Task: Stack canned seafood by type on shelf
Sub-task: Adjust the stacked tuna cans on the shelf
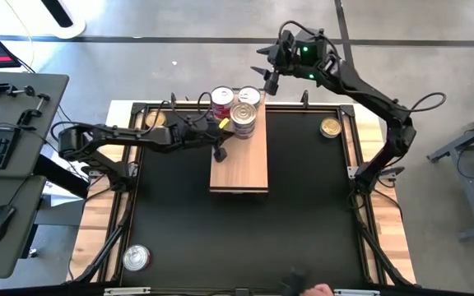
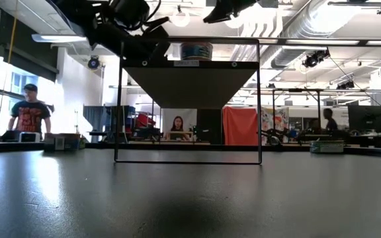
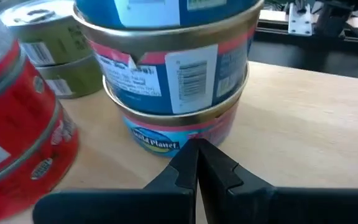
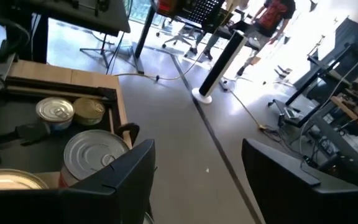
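The shelf is a light-wood plank at the table's middle. At its far end stand a red stack of tins, a silver-lidded tin and a blue stack of three tins, which fills the left wrist view. My left gripper is shut over the shelf, its tips right in front of the blue stack's lowest tin. My right gripper hangs open and holds nothing, raised beyond the shelf's far end. My left gripper's shut fingertips stand level at the side of the blue stack's lowest tin, coming from the shelf's near left. I cannot tell whether they touch it. All three tins sit upright, one on another.
Loose tins lie on the black mat: a gold-lidded one at the far right, another at the far left, and a red-sided one at the near left. The near half of the plank is bare wood. A hand shows at the near edge.
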